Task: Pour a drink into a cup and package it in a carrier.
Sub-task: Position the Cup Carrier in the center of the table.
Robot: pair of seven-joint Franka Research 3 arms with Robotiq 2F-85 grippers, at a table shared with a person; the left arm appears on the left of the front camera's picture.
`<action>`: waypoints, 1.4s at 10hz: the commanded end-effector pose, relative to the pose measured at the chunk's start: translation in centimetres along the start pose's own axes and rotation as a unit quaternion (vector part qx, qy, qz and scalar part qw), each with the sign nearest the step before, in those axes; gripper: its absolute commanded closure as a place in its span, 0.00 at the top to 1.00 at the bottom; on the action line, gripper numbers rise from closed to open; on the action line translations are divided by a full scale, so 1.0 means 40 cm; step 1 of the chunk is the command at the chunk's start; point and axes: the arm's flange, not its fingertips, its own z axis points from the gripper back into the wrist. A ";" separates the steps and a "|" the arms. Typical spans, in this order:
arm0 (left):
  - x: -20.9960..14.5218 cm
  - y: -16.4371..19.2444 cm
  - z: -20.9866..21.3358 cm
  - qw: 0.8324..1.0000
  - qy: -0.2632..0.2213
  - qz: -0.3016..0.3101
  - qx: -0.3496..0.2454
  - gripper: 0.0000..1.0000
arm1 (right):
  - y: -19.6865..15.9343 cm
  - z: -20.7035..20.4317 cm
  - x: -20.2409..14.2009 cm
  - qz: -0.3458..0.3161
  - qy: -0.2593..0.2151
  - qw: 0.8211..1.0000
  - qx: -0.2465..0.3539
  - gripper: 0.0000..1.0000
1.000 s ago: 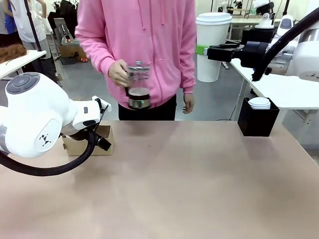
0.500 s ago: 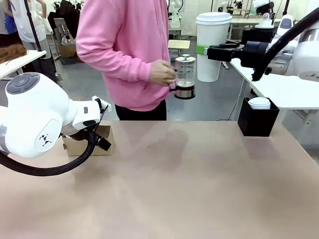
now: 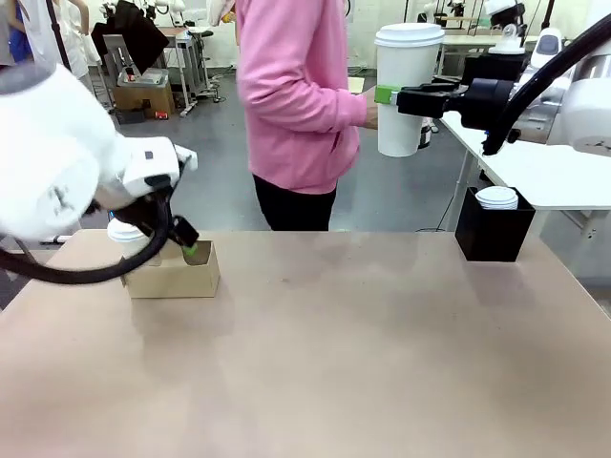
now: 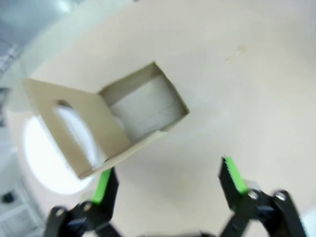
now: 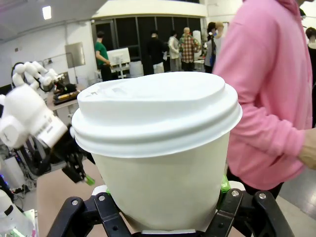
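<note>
My left gripper (image 4: 168,178) hangs spread wide and empty, its green pads just above the brown cardboard carrier (image 4: 143,116), where one square slot sits open beside the flat handle tab. Across the table stands a person (image 3: 296,95) in a pink sweatshirt. My right gripper (image 5: 165,197) clamps a tall white paper cup (image 5: 158,148) with a domed plastic lid, held high.
</note>
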 end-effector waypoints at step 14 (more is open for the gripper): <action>0.260 0.199 -0.064 0.964 0.110 0.235 0.062 0.41 | -0.001 -0.008 0.005 0.001 -0.007 1.000 0.002 0.80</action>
